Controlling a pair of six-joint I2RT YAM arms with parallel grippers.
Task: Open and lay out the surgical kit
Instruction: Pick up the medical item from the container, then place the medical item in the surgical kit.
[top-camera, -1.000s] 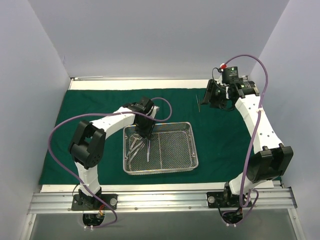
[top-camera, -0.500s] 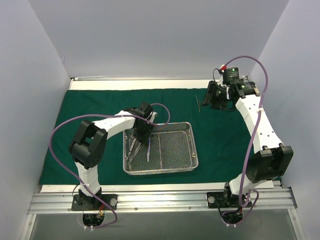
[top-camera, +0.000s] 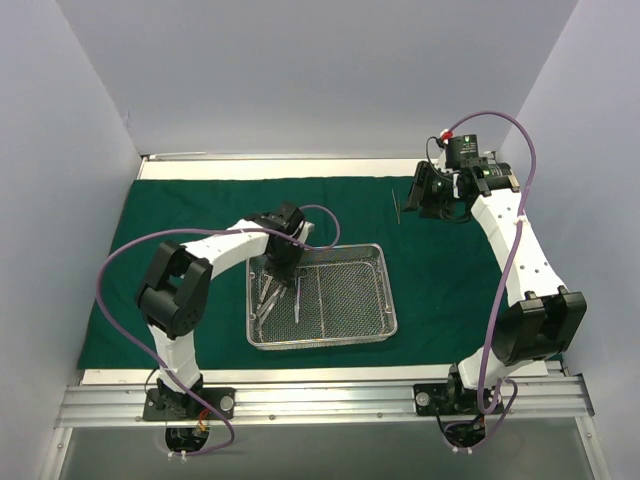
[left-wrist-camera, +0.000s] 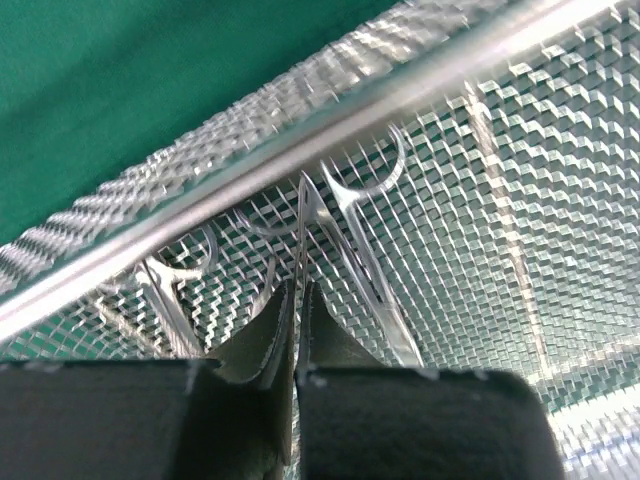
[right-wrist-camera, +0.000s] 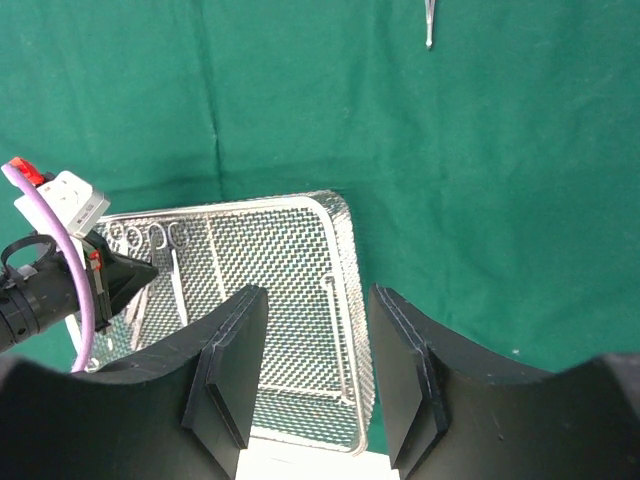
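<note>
Left pincer (left-wrist-camera: 297, 292) clamps a thin steel instrument (left-wrist-camera: 299, 230) in the mesh tray (left-wrist-camera: 520, 200); we should lift it straight up. Right pincer (right-wrist-camera: 315, 330) gapes, empty.

— How is the green cloth (top-camera: 180, 215) laid?
— Spread flat, with the wire-mesh tray (top-camera: 389, 290) set on it.
— And the scissors (top-camera: 268, 293)?
— Gathered at the tray's left end; one instrument (top-camera: 397, 205) is laid apart, far right.

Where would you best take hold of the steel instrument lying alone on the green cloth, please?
I'd grip the steel instrument mid-shaft, straight down from above, the right claw closing across its narrow width. It lies flat on the green cloth, long and thin, so only its sides can be pinched.
</note>
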